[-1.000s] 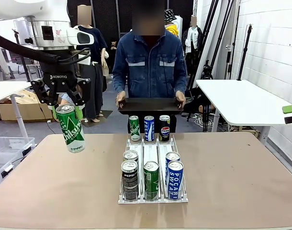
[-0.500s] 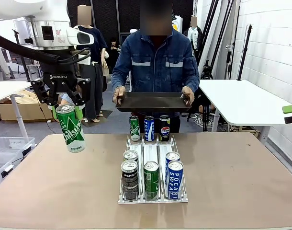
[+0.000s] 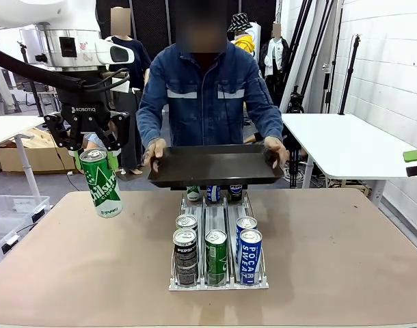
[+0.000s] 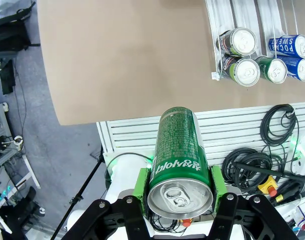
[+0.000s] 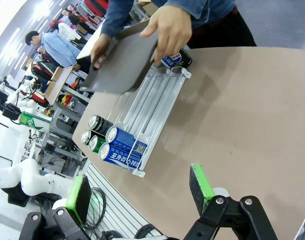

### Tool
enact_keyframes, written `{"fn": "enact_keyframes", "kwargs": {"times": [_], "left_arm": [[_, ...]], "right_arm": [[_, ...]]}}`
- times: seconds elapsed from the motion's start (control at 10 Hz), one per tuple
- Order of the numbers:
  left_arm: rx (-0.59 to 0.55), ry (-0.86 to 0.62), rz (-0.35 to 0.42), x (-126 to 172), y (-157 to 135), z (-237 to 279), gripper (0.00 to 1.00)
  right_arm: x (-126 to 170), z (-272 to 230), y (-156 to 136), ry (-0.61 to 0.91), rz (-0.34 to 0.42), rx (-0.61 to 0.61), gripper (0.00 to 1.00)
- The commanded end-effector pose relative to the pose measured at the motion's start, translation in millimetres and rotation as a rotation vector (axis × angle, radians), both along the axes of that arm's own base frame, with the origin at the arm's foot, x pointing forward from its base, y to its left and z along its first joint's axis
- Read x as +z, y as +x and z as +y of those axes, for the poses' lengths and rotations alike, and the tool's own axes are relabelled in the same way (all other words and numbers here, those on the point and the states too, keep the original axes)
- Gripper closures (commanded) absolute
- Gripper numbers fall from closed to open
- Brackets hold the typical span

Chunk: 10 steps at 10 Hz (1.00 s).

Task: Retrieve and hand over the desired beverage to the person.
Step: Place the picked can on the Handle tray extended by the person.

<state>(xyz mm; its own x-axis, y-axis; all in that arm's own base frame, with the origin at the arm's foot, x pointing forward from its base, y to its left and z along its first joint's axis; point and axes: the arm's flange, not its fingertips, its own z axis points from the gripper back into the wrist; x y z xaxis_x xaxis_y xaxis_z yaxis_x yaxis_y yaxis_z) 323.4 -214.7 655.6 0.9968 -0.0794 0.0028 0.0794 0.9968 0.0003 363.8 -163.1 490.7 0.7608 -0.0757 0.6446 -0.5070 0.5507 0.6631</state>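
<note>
Left pincer (image 3: 93,156) clamps green can (image 3: 102,184) aloft — well left of rack (image 3: 219,284) | right pincer (image 5: 140,187) agape | tray (image 3: 215,167) above rack's far end

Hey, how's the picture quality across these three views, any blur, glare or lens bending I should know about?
Front view: sharp, even light, soft shadow beneath the can rack. Left wrist view: wide-angle stretch makes the green can in the robot's left hand loom; its lid glints. Right wrist view: tilted, the tray slightly smeared.
</note>
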Motion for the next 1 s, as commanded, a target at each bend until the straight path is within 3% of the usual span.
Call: {"fn": "enact_keyframes", "kwargs": {"times": [0.0,0.9], "left_arm": [[-0.005,0.0,-0.012,4.9,0.9,2.8,1.0],[-0.005,0.0,-0.012,4.9,0.9,2.8,1.0]], "right_arm": [[1.1,0.3,0.0,0.008,-0.001,0.0,0.0],[1.1,0.3,0.0,0.008,-0.001,0.0,0.0]]}}
